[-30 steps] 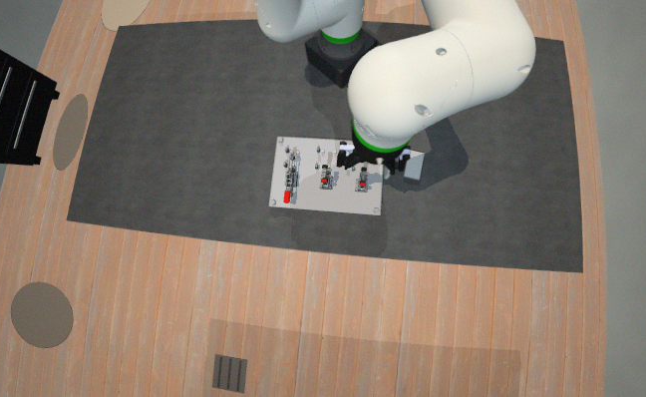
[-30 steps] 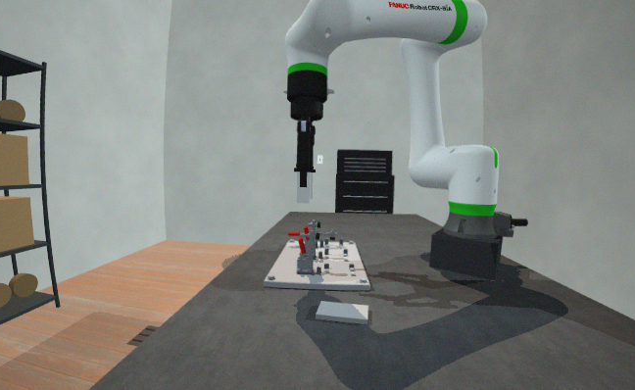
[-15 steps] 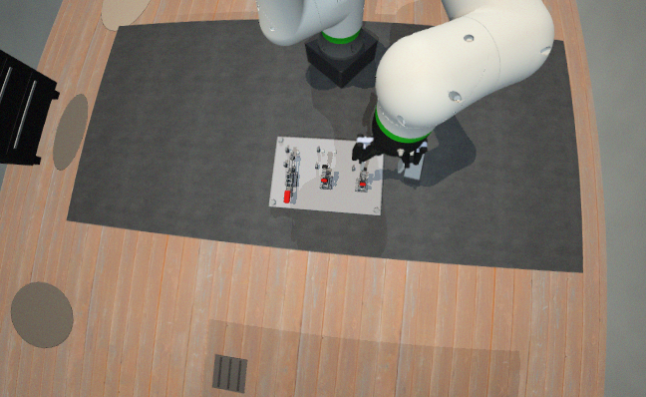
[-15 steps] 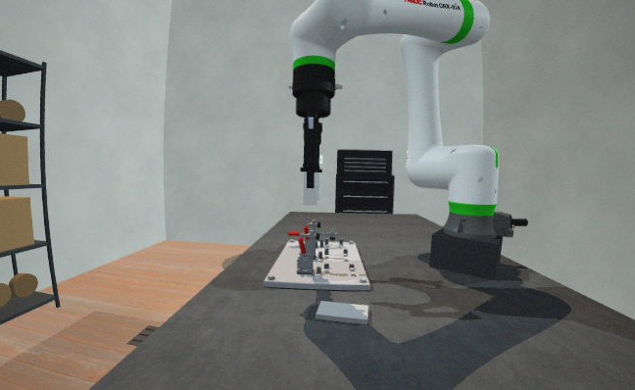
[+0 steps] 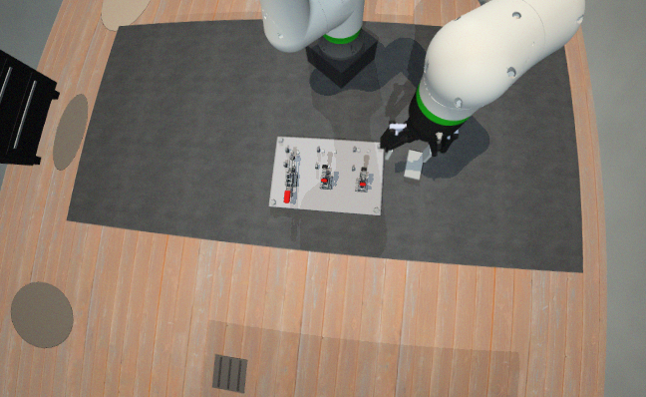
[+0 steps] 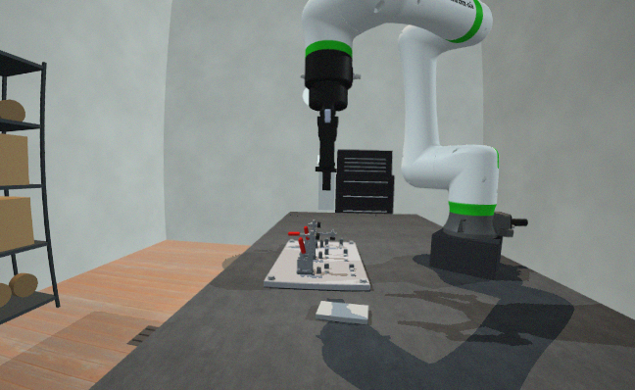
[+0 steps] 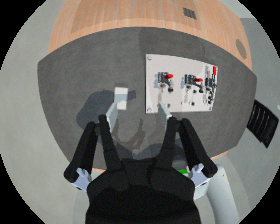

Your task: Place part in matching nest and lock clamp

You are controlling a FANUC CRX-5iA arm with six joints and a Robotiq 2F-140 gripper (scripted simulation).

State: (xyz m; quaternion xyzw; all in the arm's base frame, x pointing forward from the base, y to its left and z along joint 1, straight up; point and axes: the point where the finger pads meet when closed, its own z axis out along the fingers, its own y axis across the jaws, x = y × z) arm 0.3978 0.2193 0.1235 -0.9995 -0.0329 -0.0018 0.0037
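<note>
The part (image 5: pixel 414 165) (image 6: pixel 342 312) (image 7: pixel 120 98) is a flat light-grey block. It lies on the dark mat just right of the white fixture plate (image 5: pixel 340 199) (image 6: pixel 285 279) (image 7: pixel 152 76). The plate carries three nests with red-handled clamps. In the overhead view the left clamp's handle (image 5: pixel 287 196) lies stretched toward the plate's front edge. The middle handle (image 5: pixel 324 181) and the right handle (image 5: pixel 362 185) look short and more upright. My gripper (image 5: pixel 414 145) (image 6: pixel 326 186) (image 7: pixel 137 107) is open and empty. It hangs high above the table, over the part's far end.
The arm's base (image 5: pixel 342 60) (image 6: pixel 466 250) stands on the mat behind the plate. A black cabinet (image 5: pixel 1 125) (image 6: pixel 364 181) stands off the table. A shelf with boxes (image 6: pixel 6 162) stands at the left.
</note>
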